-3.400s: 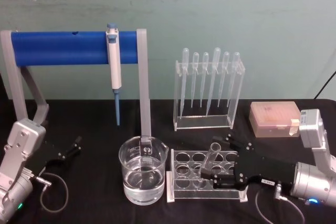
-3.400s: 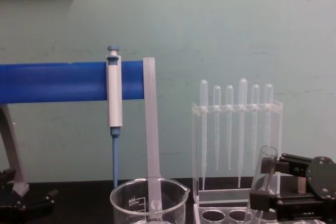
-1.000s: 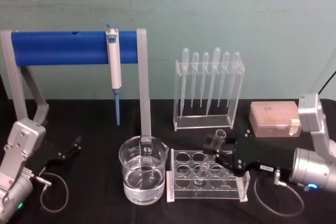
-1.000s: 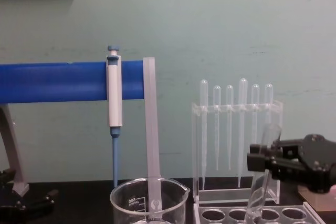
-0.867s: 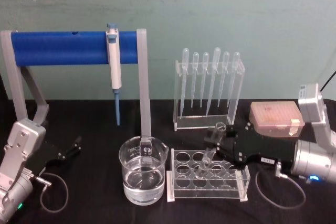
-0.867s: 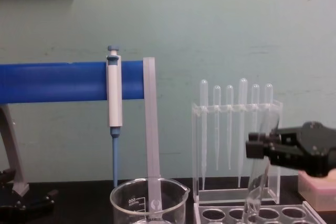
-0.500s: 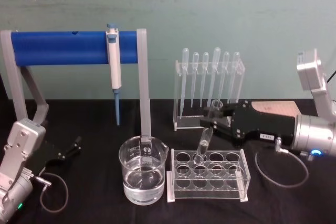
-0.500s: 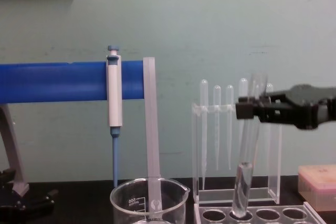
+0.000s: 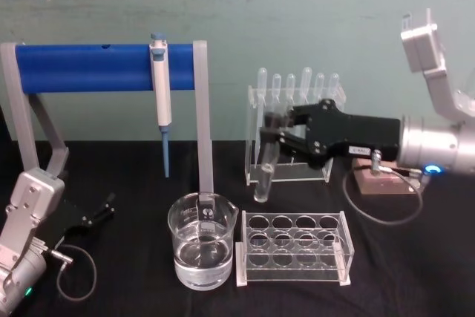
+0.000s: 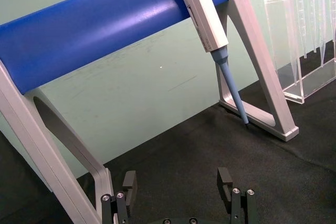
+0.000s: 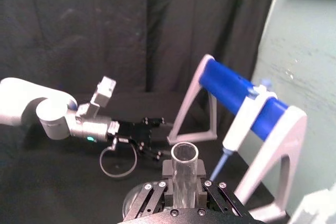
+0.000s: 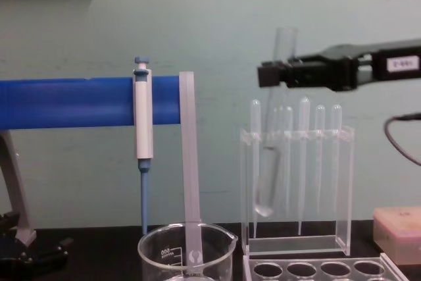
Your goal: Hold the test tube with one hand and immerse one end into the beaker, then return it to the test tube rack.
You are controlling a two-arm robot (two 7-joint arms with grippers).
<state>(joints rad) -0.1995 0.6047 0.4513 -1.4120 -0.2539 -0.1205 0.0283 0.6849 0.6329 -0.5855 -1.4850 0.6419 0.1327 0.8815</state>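
The right gripper, black and boxy on a silver arm, was clenched on the tube, a clear glass cylinder with an open rim and a rounded bottom. It pinched the glass near the top; the right wrist view showed the round mouth of the tube standing up between the black fingers of that gripper. The tube hung in the air, slightly tilted, entirely out of the rack, with its rounded end above and to the right of the beaker. From the chest, the tube rose well past the gripper, its bottom higher than the rim of the beaker and touching nothing. The beaker was wide clear glass with a pour spout and white marks, holding clear liquid. The rack, clear plastic with round holes, stood just right of it on the matte black cloth. Behind were a clear pipette stand and a smooth blue bar carrying a white and blue pipettor. The left gripper rested low on the cloth at the left, its fingers spread apart, grasping nothing.
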